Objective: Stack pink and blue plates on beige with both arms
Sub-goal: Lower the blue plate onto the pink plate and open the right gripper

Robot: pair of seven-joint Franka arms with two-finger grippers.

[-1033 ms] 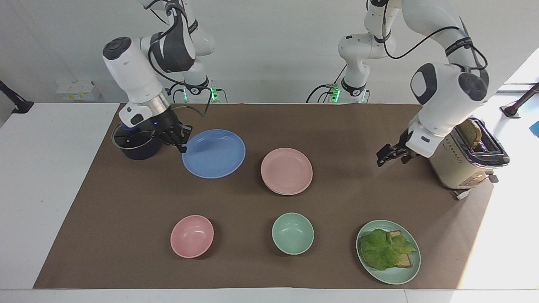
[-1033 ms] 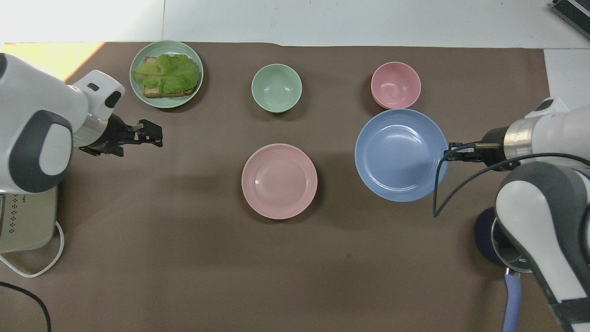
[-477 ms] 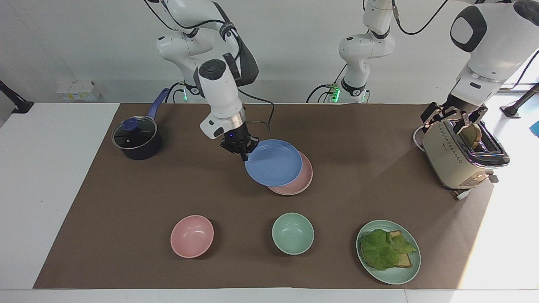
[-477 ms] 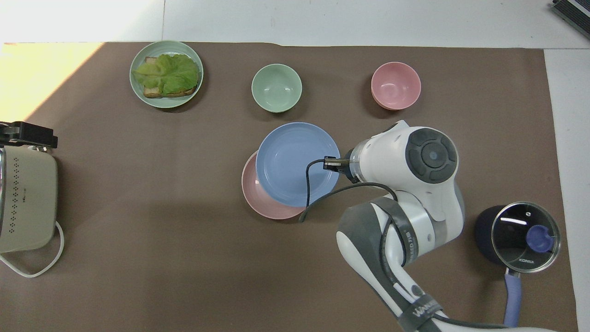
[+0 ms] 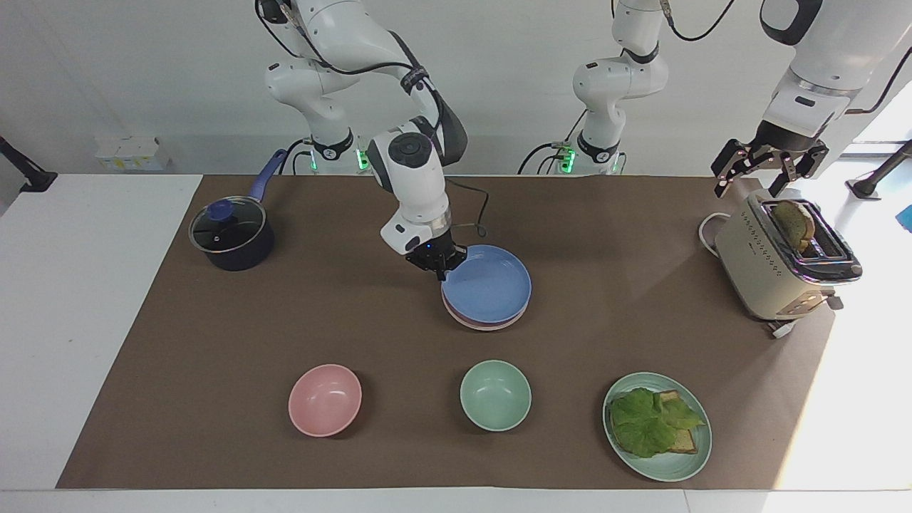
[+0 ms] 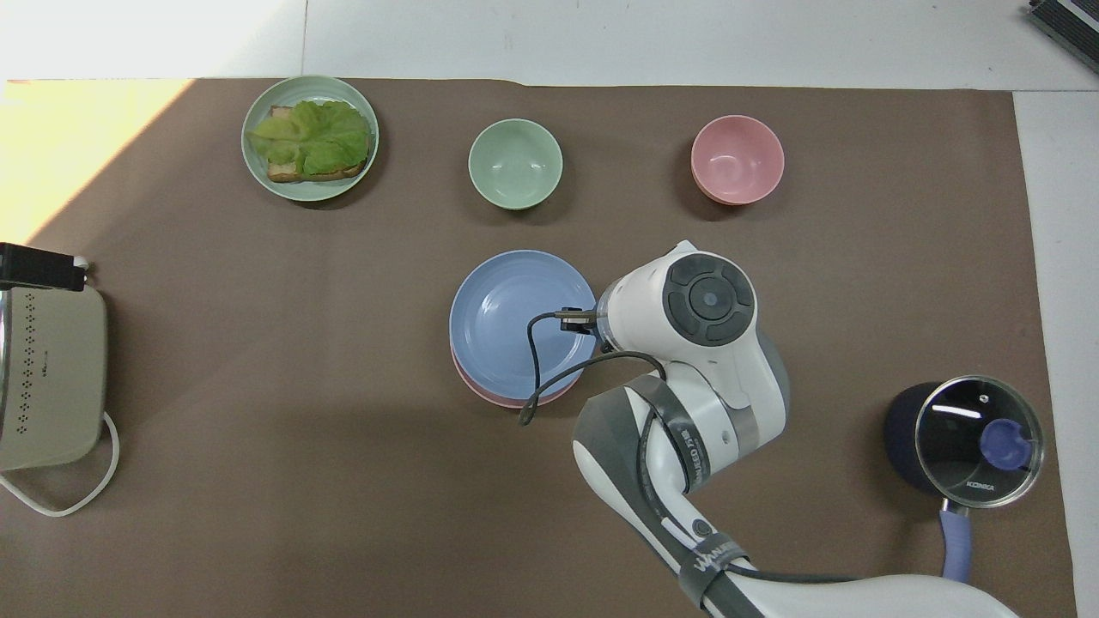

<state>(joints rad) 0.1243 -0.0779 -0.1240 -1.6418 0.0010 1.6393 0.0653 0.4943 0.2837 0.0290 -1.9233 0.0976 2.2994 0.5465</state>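
Note:
The blue plate (image 5: 491, 288) (image 6: 506, 322) lies on top of the pink plate (image 5: 484, 325) (image 6: 498, 397) at the middle of the mat. Only a thin edge of the pink one shows beneath it. My right gripper (image 5: 443, 274) is shut on the blue plate's rim, at the side toward the right arm's end of the table. In the overhead view the right wrist covers those fingers. My left gripper (image 5: 759, 182) (image 6: 39, 268) hangs open and empty over the toaster. The beige plate is hidden.
A cream toaster (image 5: 780, 263) with toast in it stands at the left arm's end. A dark pot with a glass lid (image 5: 229, 235) stands at the right arm's end. Farther from the robots are a pink bowl (image 5: 324, 400), a green bowl (image 5: 495, 395) and a green plate with lettuce and bread (image 5: 657, 426).
My right arm carried the blue plate from beside the pot to the middle and lowered it onto the pink plate. My left gripper rose and withdrew to above the toaster.

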